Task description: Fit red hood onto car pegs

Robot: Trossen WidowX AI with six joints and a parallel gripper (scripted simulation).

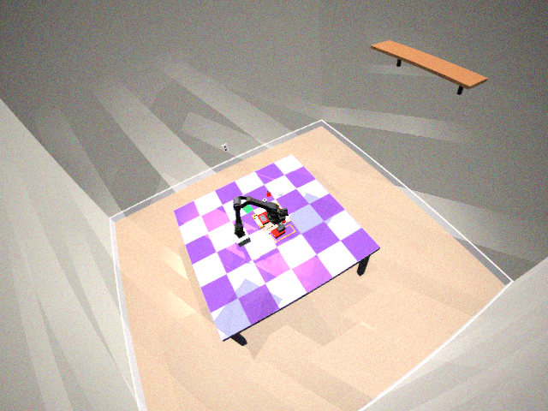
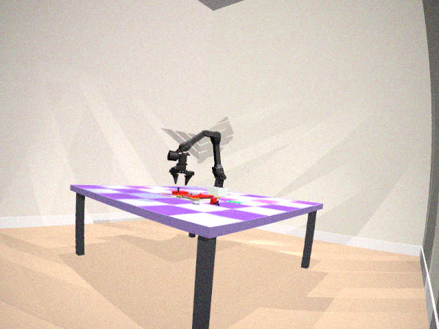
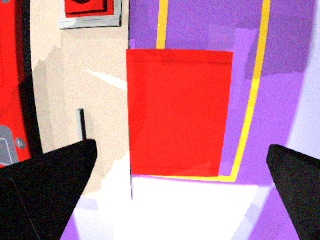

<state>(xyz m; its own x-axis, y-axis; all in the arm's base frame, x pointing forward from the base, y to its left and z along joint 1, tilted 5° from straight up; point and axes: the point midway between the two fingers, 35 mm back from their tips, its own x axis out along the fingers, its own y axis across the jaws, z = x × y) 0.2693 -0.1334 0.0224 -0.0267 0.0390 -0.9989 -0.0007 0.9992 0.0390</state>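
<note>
The hood [image 3: 179, 115] [image 1: 277, 233] is a plain red, roughly rectangular shape lying on the table beside the beige board; its corner holes cannot be made out. My gripper [image 3: 183, 151] [image 2: 181, 184] is open and empty, pointing down above the hood, with one finger to each side of it in the wrist view. The red car chassis [image 3: 7, 75] [image 1: 263, 217] sits in its jig on the other side of the board, mostly cut off at the left edge of the wrist view. A grey part [image 3: 6, 139] shows on it. The pegs cannot be made out.
The beige board [image 3: 107, 140] runs between chassis and hood and bears a thin grey upright piece [image 3: 81, 124]. A small red part [image 3: 89, 9] sits in a grey holder at the top. A yellow outline [image 3: 258, 67] surrounds the hood's area. A green patch [image 1: 247, 208] lies near the arm.
</note>
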